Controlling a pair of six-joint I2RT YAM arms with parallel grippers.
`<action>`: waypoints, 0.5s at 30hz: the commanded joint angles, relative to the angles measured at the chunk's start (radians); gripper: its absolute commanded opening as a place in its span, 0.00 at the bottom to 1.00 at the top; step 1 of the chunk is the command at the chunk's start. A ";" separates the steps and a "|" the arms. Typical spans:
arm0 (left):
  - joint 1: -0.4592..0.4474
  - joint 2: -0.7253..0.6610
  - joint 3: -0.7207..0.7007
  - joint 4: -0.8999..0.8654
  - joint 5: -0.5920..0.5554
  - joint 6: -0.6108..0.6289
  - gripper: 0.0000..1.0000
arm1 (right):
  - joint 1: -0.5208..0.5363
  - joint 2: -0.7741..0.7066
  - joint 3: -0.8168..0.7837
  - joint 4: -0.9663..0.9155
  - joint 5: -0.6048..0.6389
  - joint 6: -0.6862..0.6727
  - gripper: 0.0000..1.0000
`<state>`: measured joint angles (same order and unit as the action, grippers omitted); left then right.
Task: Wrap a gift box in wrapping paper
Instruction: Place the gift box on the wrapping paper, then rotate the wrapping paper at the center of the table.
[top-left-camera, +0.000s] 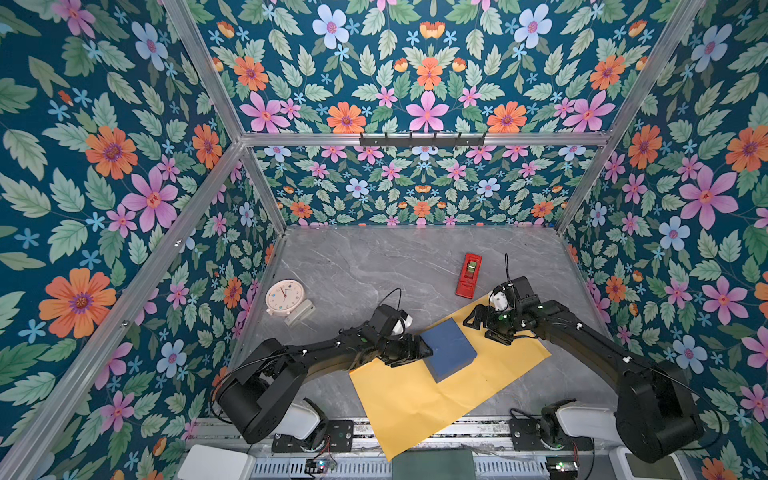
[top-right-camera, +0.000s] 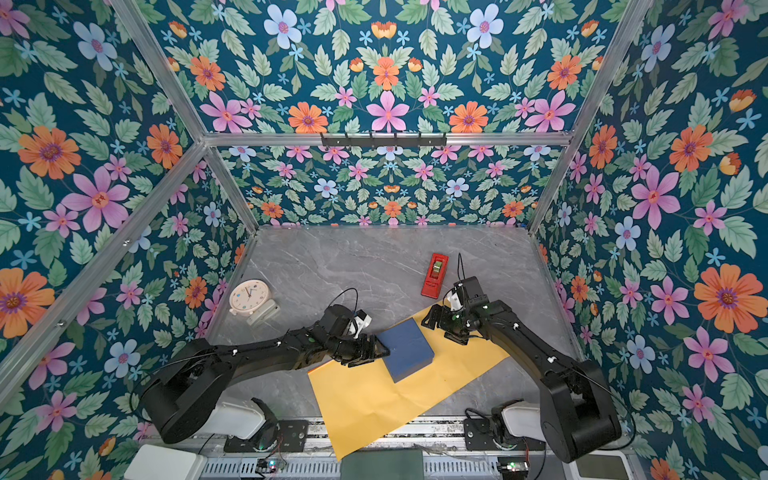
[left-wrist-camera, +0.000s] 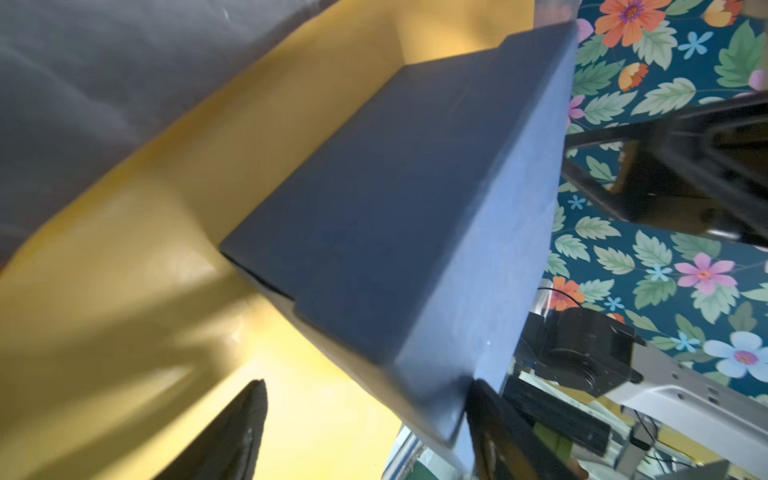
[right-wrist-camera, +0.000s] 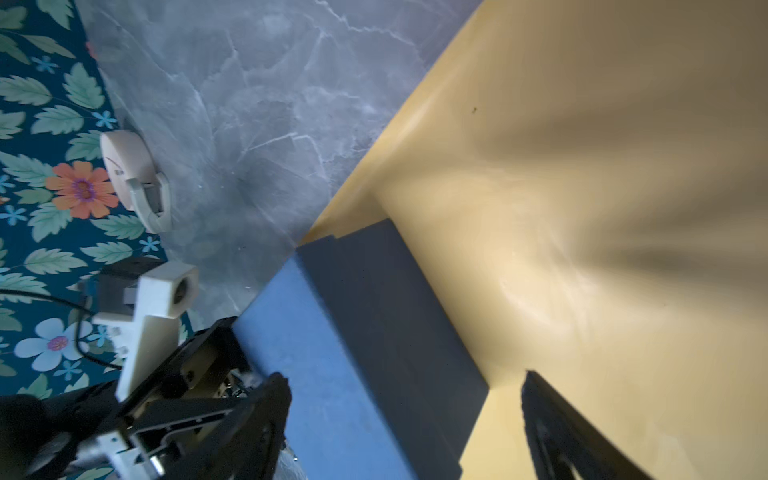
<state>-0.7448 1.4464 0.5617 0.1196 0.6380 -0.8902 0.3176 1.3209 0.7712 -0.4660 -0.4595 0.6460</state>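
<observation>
Both spread, holding nothing: my left claw (top-left-camera: 415, 356) at the box (top-left-camera: 451, 347) mid-frame, right claw (top-left-camera: 484, 328) nearby. Box looks placed; next, fold the paper (top-left-camera: 415, 399) over.

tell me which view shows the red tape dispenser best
Both top views: the red tape dispenser lies whole and unblocked on the grey table, past the wrapping paper and its far corner. Neither wrist view shows it.
</observation>
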 joint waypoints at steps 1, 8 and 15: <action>0.059 0.025 -0.021 0.005 -0.052 0.024 0.75 | -0.026 0.043 -0.023 0.025 0.028 -0.031 0.87; 0.182 0.151 0.054 -0.006 -0.061 0.144 0.74 | -0.035 0.087 -0.054 0.094 0.032 0.006 0.83; 0.258 0.234 0.199 -0.061 -0.066 0.250 0.77 | -0.033 0.042 -0.165 0.141 0.023 0.089 0.76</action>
<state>-0.5049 1.6638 0.7399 0.1799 0.6952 -0.7124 0.2825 1.3811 0.6415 -0.3542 -0.4324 0.6807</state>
